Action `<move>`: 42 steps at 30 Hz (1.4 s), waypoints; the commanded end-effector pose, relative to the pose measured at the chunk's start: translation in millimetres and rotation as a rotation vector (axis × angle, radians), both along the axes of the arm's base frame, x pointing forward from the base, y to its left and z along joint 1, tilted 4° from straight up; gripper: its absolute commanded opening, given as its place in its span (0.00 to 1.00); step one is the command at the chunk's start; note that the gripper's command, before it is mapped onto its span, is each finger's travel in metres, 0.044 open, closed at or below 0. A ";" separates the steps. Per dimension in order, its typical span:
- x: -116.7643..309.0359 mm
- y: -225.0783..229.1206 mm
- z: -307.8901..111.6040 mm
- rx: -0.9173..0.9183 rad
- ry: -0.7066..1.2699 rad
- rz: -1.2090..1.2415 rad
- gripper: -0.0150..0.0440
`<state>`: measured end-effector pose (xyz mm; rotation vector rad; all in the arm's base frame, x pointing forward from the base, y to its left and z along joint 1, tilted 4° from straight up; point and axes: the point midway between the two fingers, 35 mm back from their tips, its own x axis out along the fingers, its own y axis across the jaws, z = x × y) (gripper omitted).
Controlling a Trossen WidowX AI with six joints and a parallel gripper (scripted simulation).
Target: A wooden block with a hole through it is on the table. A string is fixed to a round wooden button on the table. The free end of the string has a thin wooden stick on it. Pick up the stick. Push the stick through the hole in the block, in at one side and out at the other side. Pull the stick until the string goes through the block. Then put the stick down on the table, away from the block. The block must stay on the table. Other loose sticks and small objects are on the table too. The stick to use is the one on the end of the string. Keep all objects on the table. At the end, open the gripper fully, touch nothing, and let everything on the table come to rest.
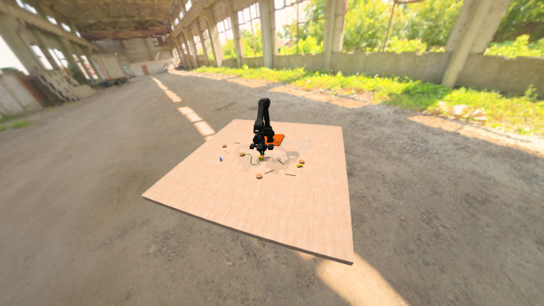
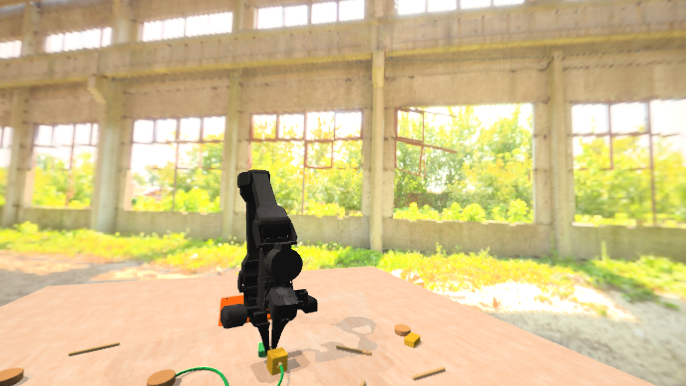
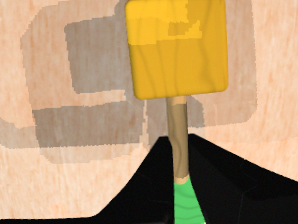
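The yellow block [image 1: 261, 158] [image 2: 277, 361] [image 3: 177, 60] has the wooden stick [image 3: 178, 130] coming out of its gripper-side face. My gripper [image 1: 262, 154] [image 2: 271, 348] [image 3: 176, 144] is shut on that stick, close to the block. In the exterior view the green string [image 1: 251, 162] [image 2: 205, 368] runs from the round button [image 1: 242, 154] [image 2: 161, 378] to the hole in the block's front face. The inside of the hole is hidden. Whether the block's base sits flat on the table is hard to tell.
A small green block [image 2: 261, 349] [image 3: 187, 200] is close beside the fingers. An orange plate [image 1: 280, 139] [image 2: 232, 303] is by the arm's base. Loose sticks [image 1: 270, 171] [image 2: 353, 350], several buttons [image 1: 258, 176] [image 2: 402, 330], another yellow block [image 1: 300, 166] [image 2: 412, 340] and a blue piece [image 1: 220, 158] lie around.
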<state>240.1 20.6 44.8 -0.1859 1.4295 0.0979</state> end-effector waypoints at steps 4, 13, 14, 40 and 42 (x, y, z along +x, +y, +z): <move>-9.0 -1.8 -3.6 -0.003 0.013 0.005 0.25; -15.6 -3.1 -4.0 -0.004 0.013 0.004 0.25; -16.2 -3.2 -4.0 -0.004 0.013 0.004 0.25; -31.5 -6.1 -4.7 -0.004 0.011 0.004 0.25; -32.7 -6.3 -4.8 -0.004 0.011 0.004 0.25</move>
